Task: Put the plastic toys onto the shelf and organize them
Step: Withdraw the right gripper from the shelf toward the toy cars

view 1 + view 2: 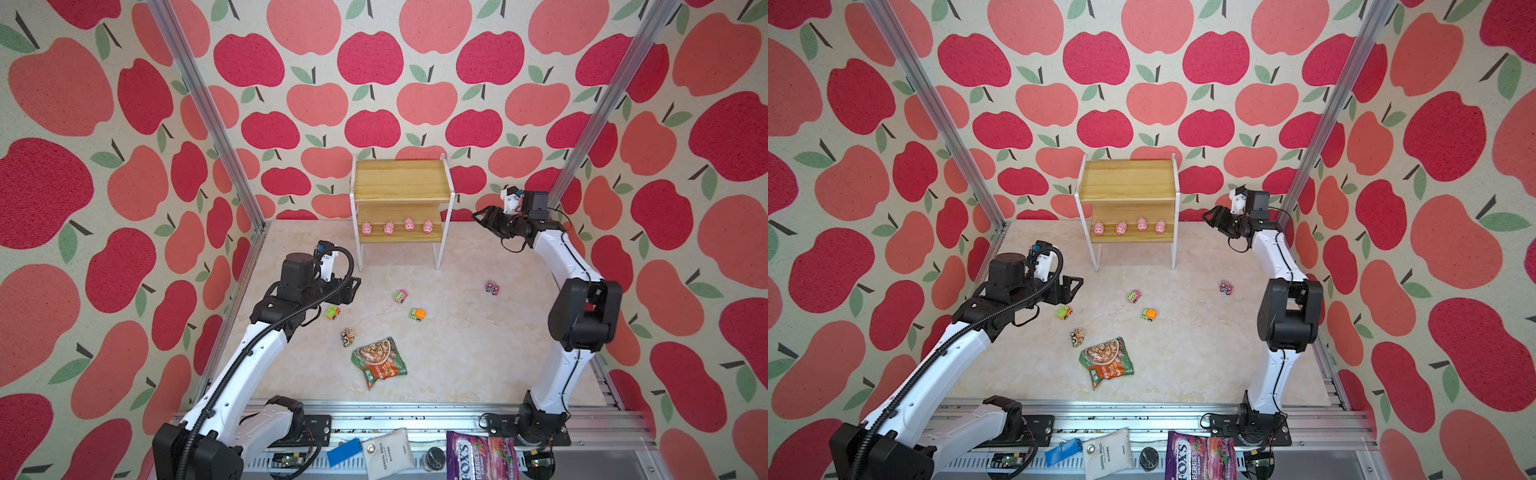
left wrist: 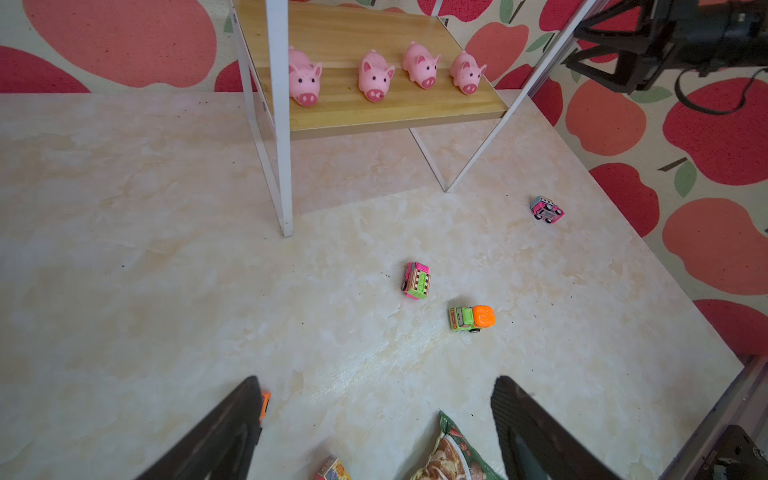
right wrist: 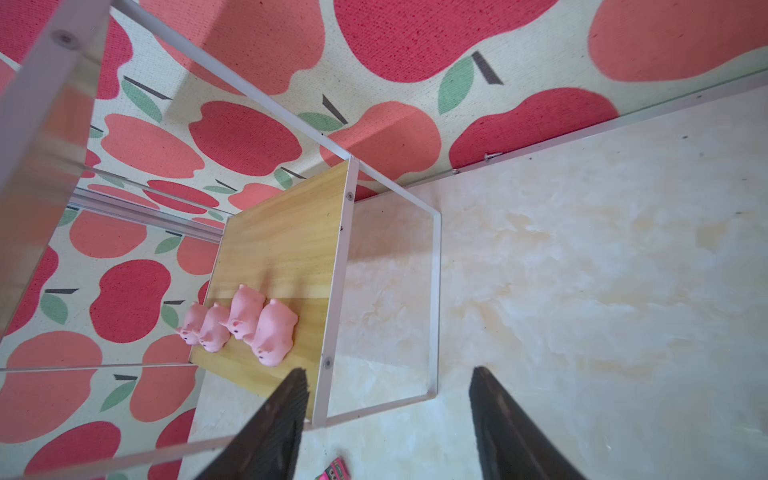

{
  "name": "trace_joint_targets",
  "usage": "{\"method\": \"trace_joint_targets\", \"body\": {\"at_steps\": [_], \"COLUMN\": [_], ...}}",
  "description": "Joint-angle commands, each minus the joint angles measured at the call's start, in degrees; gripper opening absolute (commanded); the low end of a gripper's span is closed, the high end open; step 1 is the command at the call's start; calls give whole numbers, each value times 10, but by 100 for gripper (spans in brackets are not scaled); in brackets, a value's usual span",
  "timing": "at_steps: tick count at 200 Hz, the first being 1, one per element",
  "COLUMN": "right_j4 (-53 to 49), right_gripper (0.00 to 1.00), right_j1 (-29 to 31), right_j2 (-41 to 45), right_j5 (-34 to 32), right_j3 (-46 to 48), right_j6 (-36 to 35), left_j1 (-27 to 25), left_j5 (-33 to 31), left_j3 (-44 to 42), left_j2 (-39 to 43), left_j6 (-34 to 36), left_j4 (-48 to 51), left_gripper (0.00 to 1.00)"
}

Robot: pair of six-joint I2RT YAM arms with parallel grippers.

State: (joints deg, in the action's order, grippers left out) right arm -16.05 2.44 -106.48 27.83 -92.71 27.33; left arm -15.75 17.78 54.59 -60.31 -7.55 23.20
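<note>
Four pigs (image 1: 389, 228) stand on the shelf (image 1: 401, 194); five trucks (image 1: 417, 314) lie on the table (image 1: 457, 365) (left gripper (image 2: 374, 415) and right gripper (image 3: 390, 415) spread, empty).

Top views: from high above the near edge I looked steeply down; both shared the whole table (image 1: 457, 365) and shelf (image 1: 401, 174).
Left wrist: low, near, facing the shelf front.
Right wrist: close at the shelf's side; my wrist views shared the pigs (image 2: 376, 77).

White shells and black joint housings clad both arms; ribbed black conduit (image 1: 352, 266) runs along the left arm (image 1: 257, 353), thin black cables (image 2: 711, 113) along the right arm (image 1: 561, 257).
</note>
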Motion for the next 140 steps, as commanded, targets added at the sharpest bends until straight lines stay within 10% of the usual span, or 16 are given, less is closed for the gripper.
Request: {"method": "trace_joint_targets", "body": {"at_steps": [1,59,106,140], "right_j4": [44,22,10,-21], "right_gripper": [71,85,85,85], "right_j1": [27,231,411,432], "right_j2": [108,344,275,216], "right_j5": [-68,-271,-307,-297], "right_j3": [128,394,401,362], "right_j6": [-32,-101,-173,-243], "left_j1": [-1,-2,3,3], "left_j5": [-52,-107,-141,-134], "left_j3": [19,-30,-49,-45], "left_j2": [6,18,-10,-38], "left_j6": [-43,-148,-215,-236], "left_j4": [91,165,186,193], "left_gripper": [99,99,99,99]}}
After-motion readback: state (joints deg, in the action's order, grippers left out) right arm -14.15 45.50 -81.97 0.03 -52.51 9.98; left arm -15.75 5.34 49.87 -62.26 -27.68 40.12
